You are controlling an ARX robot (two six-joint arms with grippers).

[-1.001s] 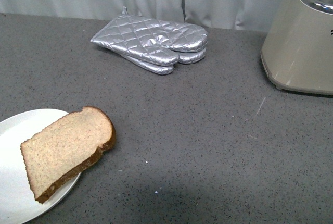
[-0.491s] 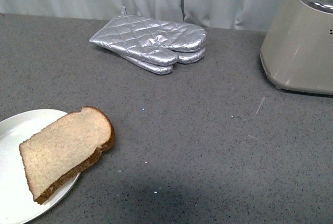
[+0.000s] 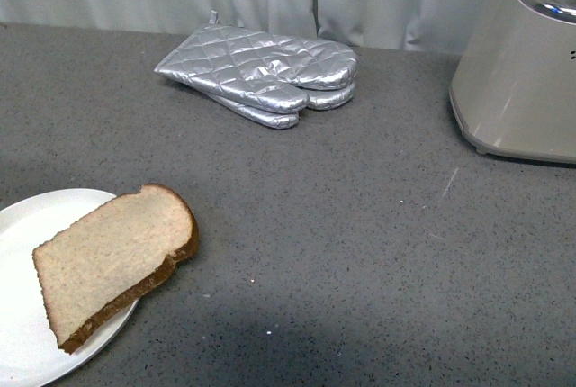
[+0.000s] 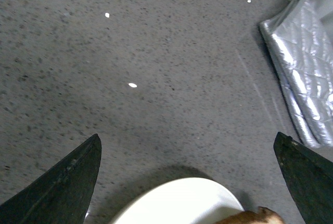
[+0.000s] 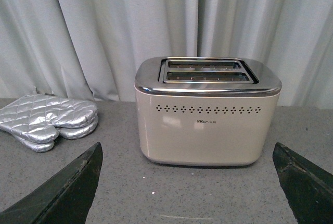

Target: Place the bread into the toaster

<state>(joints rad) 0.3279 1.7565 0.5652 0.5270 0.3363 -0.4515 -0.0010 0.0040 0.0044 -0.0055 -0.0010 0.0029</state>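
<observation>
The left claw (image 4: 187, 136) and right claw (image 5: 187, 146) both gape empty. The bread (image 3: 112, 261) lies lower left, overhanging the plate (image 3: 27, 225); the toaster (image 3: 522, 72) stands upper right. A clumsy pinch could tear or drop it.

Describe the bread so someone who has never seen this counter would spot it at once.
On the grey speckled counter, look to the near left, where a round white plate sits. The bread lies on it, rounded top overhanging the rim. It is the only tan, brown-crusted thing; the oven mitts are silver and quilted, the toaster a beige box.
</observation>
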